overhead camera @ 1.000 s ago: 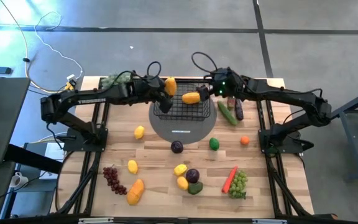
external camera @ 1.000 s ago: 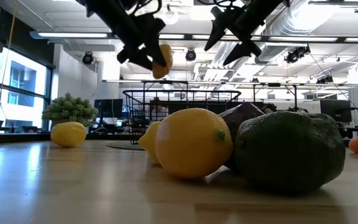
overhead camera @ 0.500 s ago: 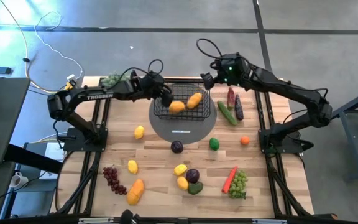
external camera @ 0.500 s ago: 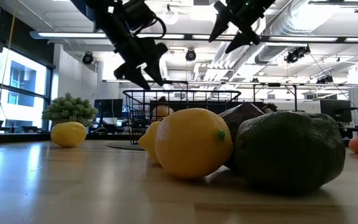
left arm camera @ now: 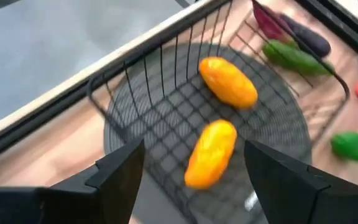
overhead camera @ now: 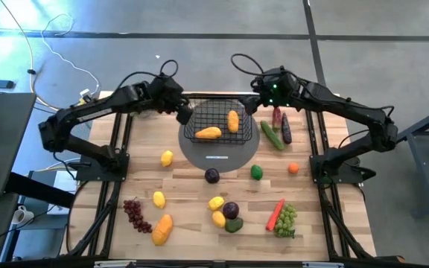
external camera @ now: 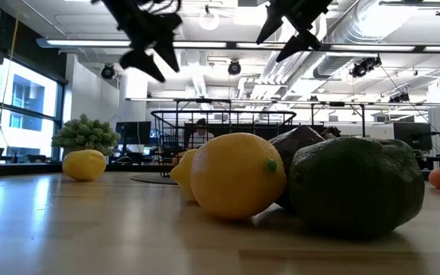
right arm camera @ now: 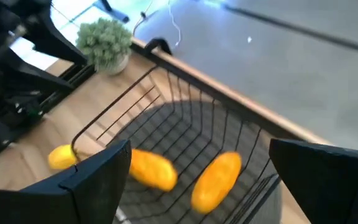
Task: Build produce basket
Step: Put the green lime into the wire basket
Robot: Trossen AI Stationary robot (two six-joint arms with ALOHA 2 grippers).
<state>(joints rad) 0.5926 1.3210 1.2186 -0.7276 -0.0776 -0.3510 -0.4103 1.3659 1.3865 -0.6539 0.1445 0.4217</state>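
Note:
The black wire basket (overhead camera: pixel 217 112) stands on a grey round disc (overhead camera: pixel 214 158) at the table's far middle. Two orange fruits (overhead camera: pixel 208 132) (overhead camera: pixel 233 120) lie on its floor. My left gripper (overhead camera: pixel 185 112) hangs open and empty above the basket's left rim; in its wrist view (left arm camera: pixel 191 180) both orange fruits (left arm camera: pixel 211 154) (left arm camera: pixel 229 82) show below. My right gripper (overhead camera: pixel 253 105) hangs open and empty above the basket's far right corner, its fingers (right arm camera: pixel 98 177) apart. In the low view both grippers (external camera: pixel 150 63) (external camera: pixel 273 47) are well above the basket (external camera: pixel 224 122).
Loose produce lies on the table: cucumber (overhead camera: pixel 271 135), eggplant (overhead camera: pixel 285 132), lemons (overhead camera: pixel 167 157) (overhead camera: pixel 159 199), plum (overhead camera: pixel 211 176), mango (overhead camera: pixel 161 228), purple grapes (overhead camera: pixel 135 214), carrot (overhead camera: pixel 275 214), green grapes (overhead camera: pixel 287 219). A pale green bushy cluster (overhead camera: pixel 132 97) stands at the far left corner.
My left gripper has let go of an orange fruit above the basket. The fruit has dropped in and lies beside the other one. The left gripper has then risen and drawn back toward the table's left edge. My right gripper has risen a little, still open.

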